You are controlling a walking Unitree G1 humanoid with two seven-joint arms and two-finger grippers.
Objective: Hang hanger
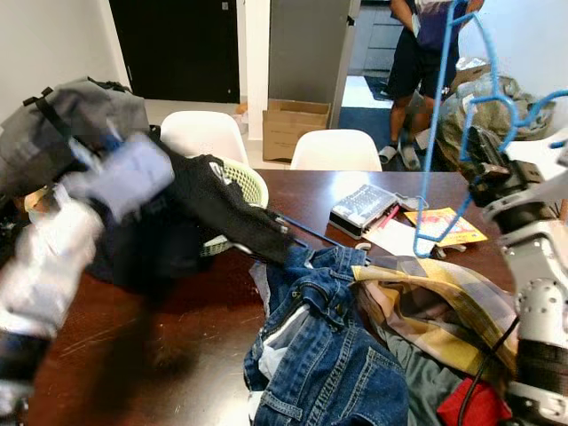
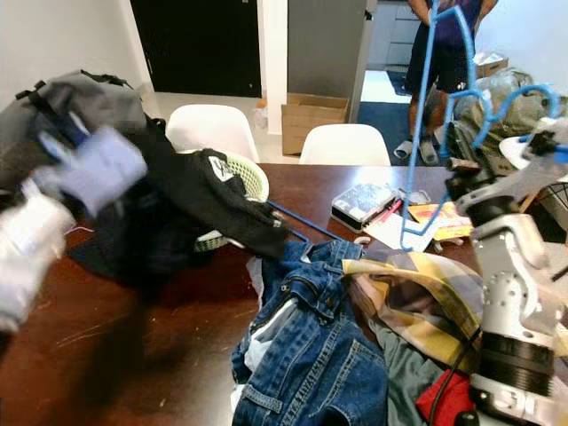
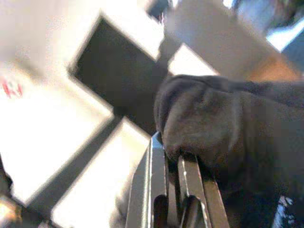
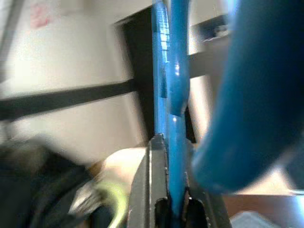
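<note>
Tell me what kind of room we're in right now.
Likely a home dining area: a dark wooden table heaped with laundry, white chairs behind it, and a laundry basket. Cardboard boxes stand by the doorway.

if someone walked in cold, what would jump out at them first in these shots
Probably the blue hanger, held up over the right end of the dark wooden table by the right gripper, whose fingers clamp its wire. Next, the left gripper raises a black garment above the table's left side. Between them, blue jeans sprawl across a heap of clothes.
</note>
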